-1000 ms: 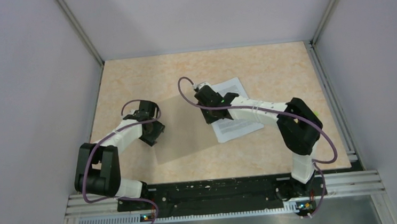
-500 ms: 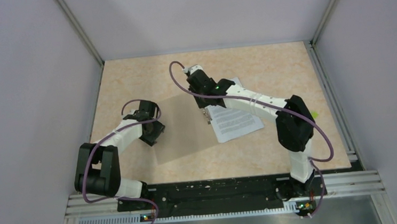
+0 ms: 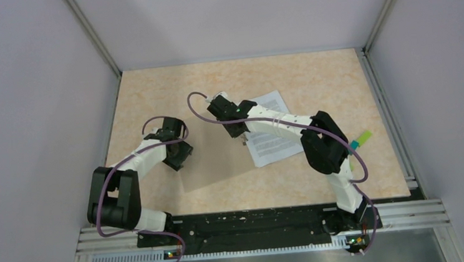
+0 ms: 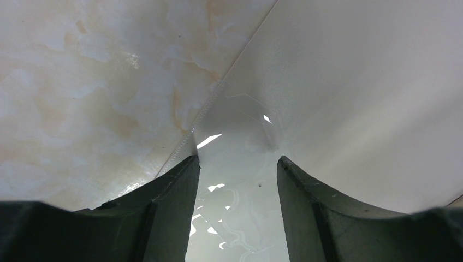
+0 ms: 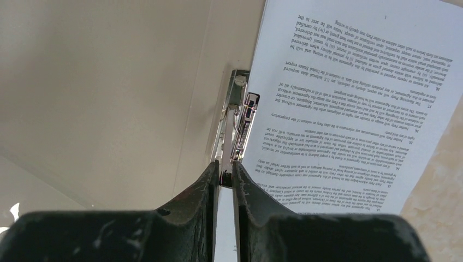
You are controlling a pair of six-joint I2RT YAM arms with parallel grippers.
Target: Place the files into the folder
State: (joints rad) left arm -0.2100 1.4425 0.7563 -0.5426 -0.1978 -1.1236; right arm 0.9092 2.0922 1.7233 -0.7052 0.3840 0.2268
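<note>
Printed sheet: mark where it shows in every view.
Top external: printed sheet right of centre.
Left wrist: not in it.
Right wrist: upper right, beside the right gripper.
Shared landmark: the folder, left of the sheet; it shows in all three.

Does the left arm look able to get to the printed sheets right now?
Probably not easily. The left gripper sits at the opposite edge of the folder, and the right arm lies across the sheets, the right gripper pinching the metal clip.
</note>
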